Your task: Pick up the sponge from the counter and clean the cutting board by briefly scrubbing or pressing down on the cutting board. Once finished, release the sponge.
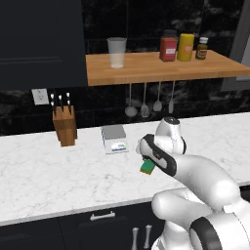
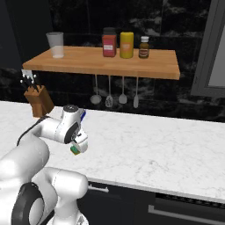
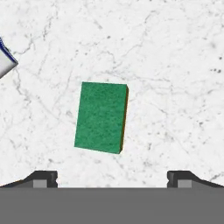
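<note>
The sponge (image 3: 101,117) lies green side up on the white marble counter (image 3: 175,65), slightly tilted in the hand view. My gripper (image 3: 112,177) hovers over it and is open, its two fingertips (image 3: 43,178) spread wide with nothing between them. From the left base view the sponge (image 1: 147,167) peeks out just below the gripper (image 1: 145,157), near the middle of the counter (image 1: 49,176). The right base view shows the sponge (image 2: 75,150) under the gripper (image 2: 79,143), towards the counter's front. The cutting board is out of view.
A grey kitchen scale (image 1: 114,138) and a wooden knife block (image 1: 65,126) stand behind and left of the sponge. The wooden wall shelf (image 1: 161,68) carries a cup and bottles, with utensils (image 1: 145,102) hanging below. Bare counter (image 2: 167,145) stretches to the right.
</note>
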